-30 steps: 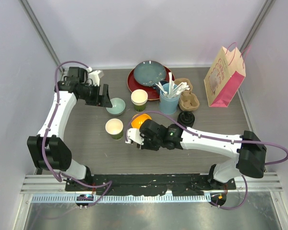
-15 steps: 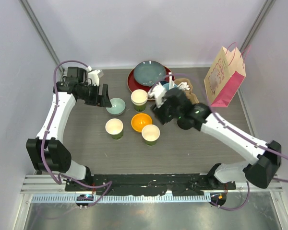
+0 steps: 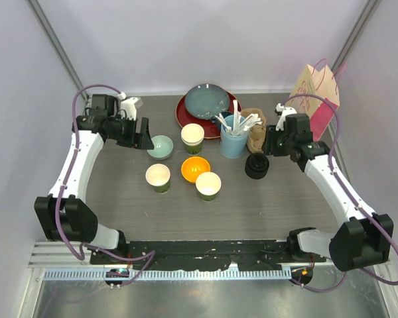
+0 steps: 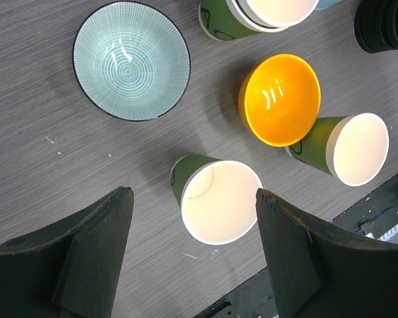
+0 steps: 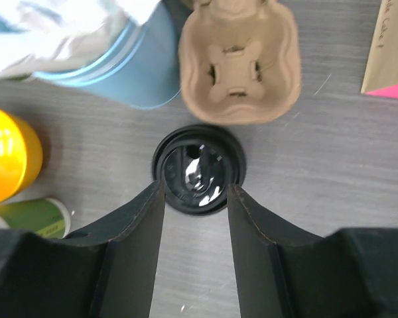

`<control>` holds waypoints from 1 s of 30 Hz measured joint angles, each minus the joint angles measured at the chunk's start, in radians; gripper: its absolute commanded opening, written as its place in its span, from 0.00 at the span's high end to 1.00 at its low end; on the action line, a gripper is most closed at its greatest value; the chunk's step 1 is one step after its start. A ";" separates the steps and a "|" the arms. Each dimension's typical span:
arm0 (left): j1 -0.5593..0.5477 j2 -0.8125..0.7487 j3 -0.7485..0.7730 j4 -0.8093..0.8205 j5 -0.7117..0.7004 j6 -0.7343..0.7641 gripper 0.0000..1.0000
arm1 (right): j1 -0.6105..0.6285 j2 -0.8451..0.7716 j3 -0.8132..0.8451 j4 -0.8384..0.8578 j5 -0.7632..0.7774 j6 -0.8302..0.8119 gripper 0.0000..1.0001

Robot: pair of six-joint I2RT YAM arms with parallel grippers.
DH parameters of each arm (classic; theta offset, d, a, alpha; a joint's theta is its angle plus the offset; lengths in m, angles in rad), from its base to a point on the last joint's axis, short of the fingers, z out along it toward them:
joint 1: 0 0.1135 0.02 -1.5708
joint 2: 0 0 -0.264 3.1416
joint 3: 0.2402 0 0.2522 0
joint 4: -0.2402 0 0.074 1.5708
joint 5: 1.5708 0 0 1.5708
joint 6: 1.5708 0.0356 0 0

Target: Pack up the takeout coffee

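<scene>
Besides a stack of cups further back, two lidless dark green paper cups stood on the grey table (image 3: 119,199): the left cup (image 3: 158,177) and the right cup (image 3: 208,185), with an orange bowl (image 3: 195,168) just behind and between them. The left gripper (image 4: 192,199) hung near a teal bowl (image 3: 160,146), jaws wide apart and empty. The right gripper (image 5: 196,189) hung open and empty above a stack of black lids (image 3: 257,166).

Bright, even light from above, shadows faint and soft.
Glare streaks the orange bowl (image 4: 278,99), the teal bowl (image 4: 132,61) and the stack of black lids (image 5: 199,169); a paper cup (image 4: 361,147) is nearly washed out inside; the white utensils (image 5: 60,26) are blurred.
</scene>
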State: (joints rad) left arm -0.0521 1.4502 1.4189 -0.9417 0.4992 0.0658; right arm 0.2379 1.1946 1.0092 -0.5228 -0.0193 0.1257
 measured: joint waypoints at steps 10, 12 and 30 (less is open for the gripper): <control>0.000 -0.008 -0.018 0.015 0.004 0.071 0.21 | -0.155 0.143 0.154 -0.037 -0.425 -0.549 0.40; 0.000 -0.008 -0.025 0.027 0.010 0.082 0.21 | -0.170 0.140 0.173 -0.066 -0.528 -0.730 0.41; 0.000 -0.068 -0.067 0.056 -0.031 0.167 0.21 | -0.261 0.500 0.309 -0.442 -0.851 -1.500 0.51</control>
State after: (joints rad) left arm -0.0521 1.3823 1.3518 -0.8856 0.4686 0.2325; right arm -0.0235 1.6947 1.3178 -0.9646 -0.8700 -1.3746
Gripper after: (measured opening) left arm 0.791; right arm 0.495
